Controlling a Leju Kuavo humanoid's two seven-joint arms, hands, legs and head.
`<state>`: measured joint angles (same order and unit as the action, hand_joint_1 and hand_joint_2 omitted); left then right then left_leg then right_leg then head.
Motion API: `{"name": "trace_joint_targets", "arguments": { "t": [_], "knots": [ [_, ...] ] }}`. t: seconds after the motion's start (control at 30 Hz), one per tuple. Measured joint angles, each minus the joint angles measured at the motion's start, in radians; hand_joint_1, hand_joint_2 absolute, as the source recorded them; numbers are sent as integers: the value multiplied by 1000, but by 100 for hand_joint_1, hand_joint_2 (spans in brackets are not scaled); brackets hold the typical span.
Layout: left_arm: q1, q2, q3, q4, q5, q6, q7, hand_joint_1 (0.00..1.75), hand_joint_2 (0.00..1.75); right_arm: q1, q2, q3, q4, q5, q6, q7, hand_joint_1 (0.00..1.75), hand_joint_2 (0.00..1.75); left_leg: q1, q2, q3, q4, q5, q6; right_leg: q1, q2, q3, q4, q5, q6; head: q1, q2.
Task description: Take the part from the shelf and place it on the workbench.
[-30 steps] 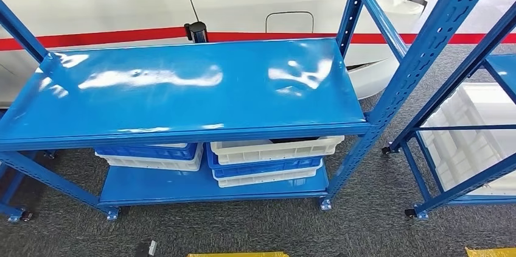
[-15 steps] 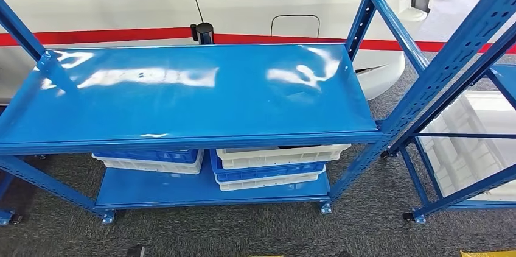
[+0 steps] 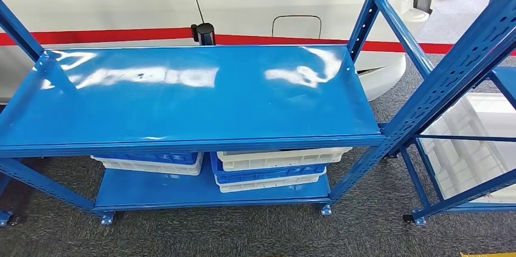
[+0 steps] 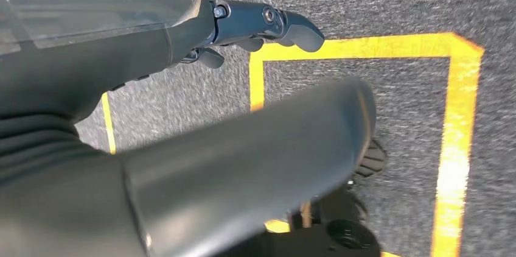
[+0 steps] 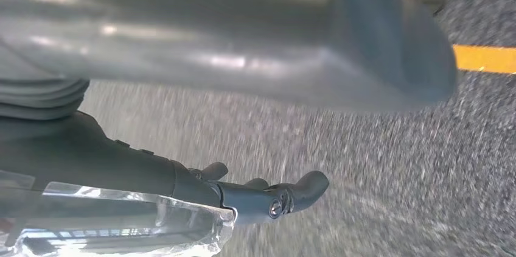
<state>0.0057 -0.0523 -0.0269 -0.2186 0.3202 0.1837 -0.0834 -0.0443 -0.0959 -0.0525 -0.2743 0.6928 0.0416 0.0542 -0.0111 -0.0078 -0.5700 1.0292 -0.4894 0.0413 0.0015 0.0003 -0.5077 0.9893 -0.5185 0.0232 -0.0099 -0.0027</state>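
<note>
Three blue steel shelving racks stand on dark grey carpet: the main blue rack (image 3: 182,95) fills the centre, and a second blue rack (image 3: 481,86) sits just beside it on the right, and part of a third shows at the left edge. Main rack's glossy blue upper shelf (image 3: 201,105) is bare of objects, showing bright reflections. Under it, on the lower blue shelf (image 3: 158,190), lie stacked shallow plastic crates: a blue-over-white stack on the left (image 3: 149,161) and a white-blue-white stack on the right (image 3: 274,168), the two stacks just apart. A large white moulded plastic tray (image 3: 468,147) rests low in the right rack. Beyond the racks, on the far side, stands a white vehicle body behind a red barrier belt. A small black post-like object (image 3: 202,33) stands behind the main rack.

Task part: cannot be identified on either shelf level; crate contents are hidden by the shelf above.

Left hand (image 4: 255,25), left wrist view: dark fingers loosely extended, apart, nothing held, hanging above carpet marked with yellow floor tape (image 4: 456,135).

Right hand (image 5: 268,199), right wrist view: fingers slightly curled, separated, nothing in them, above the carpet; image blurred.
</note>
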Motion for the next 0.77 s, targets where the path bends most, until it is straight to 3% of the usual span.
{"name": "trace_joint_targets", "arguments": {
  "t": [0.17, 0.27, 0.3, 0.33, 0.47, 0.53, 0.6, 0.63, 0.67, 0.73, 0.77],
  "knots": [
    [34, 11, 1, -36, -77, -44, 19, 0, 0, 48, 21, 2, -23, -166, -9, -14, 0, 0, 1, 0, 2, -2, -1, -2, 0, 0, 2, 0, -2, 3, 0, 0],
    [56, 17, 2, -58, -122, -69, 30, 0, 0, 77, 34, 5, -37, -264, -14, -18, 0, 131, 2, 0, 3, -3, -2, -3, 0, 0, 2, 0, -3, 2, 0, 0],
    [63, 19, 2, -66, -136, -77, 34, 0, 0, 86, 38, 6, -41, -295, -16, -21, 0, 131, 2, 0, 4, -4, -2, -3, 0, 0, 2, 0, -4, 1, 0, 0],
    [70, 21, 2, -73, -151, -85, 37, 0, 0, 95, 42, 8, -46, -327, -18, -24, 0, 87, 2, 0, 4, -4, -3, -4, 0, 0, 2, 0, -4, 0, 0, 0],
    [95, 29, 3, -101, -212, -119, 53, 0, 0, 132, 58, 19, -63, -459, -24, -33, 0, 87, 2, 0, 6, -6, -4, -6, 1, 0, 3, 0, -6, -2, 0, 0],
    [107, 32, 3, -114, -242, -136, 60, 0, 0, 148, 66, 24, -72, -524, -29, -36, 0, 0, 3, 0, 7, -6, -5, -8, 1, 0, 4, 0, -7, -4, 0, 0],
    [118, 36, 4, -126, -272, -154, 68, 0, 0, 162, 72, 28, -79, -589, -32, -42, 0, 0, 3, 0, 8, -6, -6, -8, 2, 0, 5, 0, -8, -5, 0, 0],
    [122, 37, 5, -131, -286, -162, 71, 0, 0, 167, 75, 30, -82, -619, -33, -45, 0, 44, 3, 0, 8, -6, -6, -8, 2, 0, 5, 0, -8, -5, 0, 0],
    [126, 38, 6, -136, -297, -168, 74, 0, 0, 173, 78, 31, -85, -646, -34, -47, 0, 44, 3, 0, 8, -6, -6, -8, 2, 0, 5, 0, -8, -5, 0, 0],
    [131, 39, 8, -143, -311, -176, 78, 0, 0, 179, 81, 34, -90, -677, -37, -49, 0, 131, 3, 0, 8, -6, -6, -8, 2, 0, 5, 0, -8, -5, 0, 0],
    [132, 40, 9, -144, -313, -177, 78, 0, 0, 181, 82, 34, -91, -682, -37, -49, 0, 116, 3, 0, 8, -6, -6, -8, 2, 0, 5, 0, -8, -5, 0, 0]
  ]
}}
